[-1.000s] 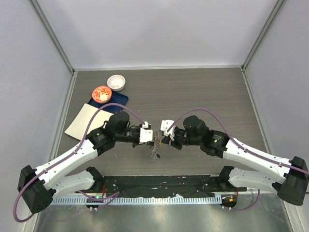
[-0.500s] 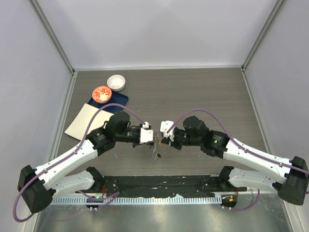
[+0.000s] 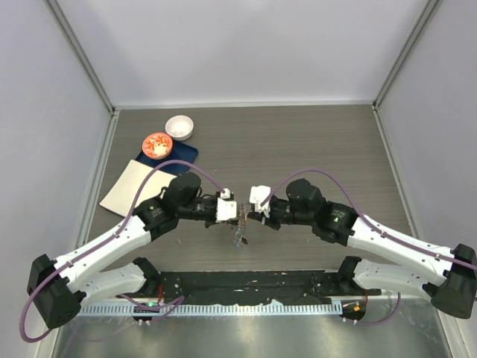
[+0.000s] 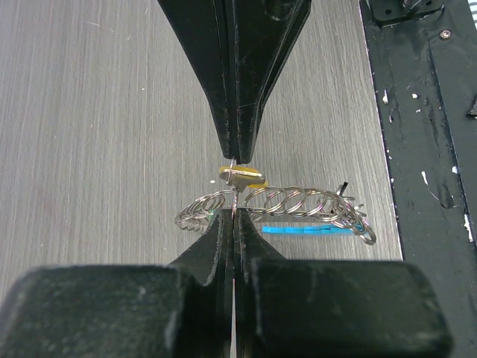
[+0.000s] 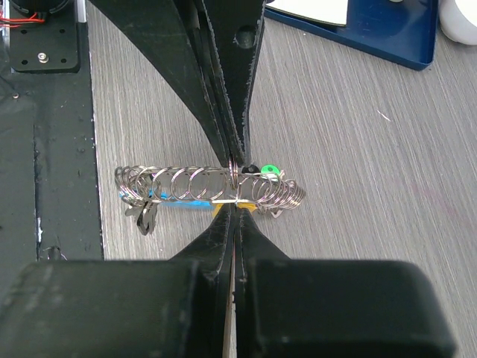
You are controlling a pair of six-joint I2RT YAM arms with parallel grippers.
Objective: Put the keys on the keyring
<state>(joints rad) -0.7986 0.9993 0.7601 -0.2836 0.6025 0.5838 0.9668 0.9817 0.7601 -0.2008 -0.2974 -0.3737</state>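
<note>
One keyring (image 4: pixel 287 203), one white bowl (image 3: pixel 179 127), one red-patterned dish (image 3: pixel 157 145), one blue tray (image 3: pixel 186 155), one cream sheet (image 3: pixel 130 188)

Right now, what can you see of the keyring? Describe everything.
The keyring is a coil of thin silvery wire loops with a bright blue strip alongside. It lies crosswise between the shut left gripper and right gripper; the left seems to pinch its middle, the right the yellow-tagged key beside it. A yellow tag and a green tag sit against it.

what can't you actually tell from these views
Top view: keyring too small; keys uncountable.
Left wrist view: yellow tag, its key hidden behind the right gripper.
Right wrist view: whether that gripper pinches a key or the ring, hidden by its closed tips; white bowl cut off at the corner.
</note>
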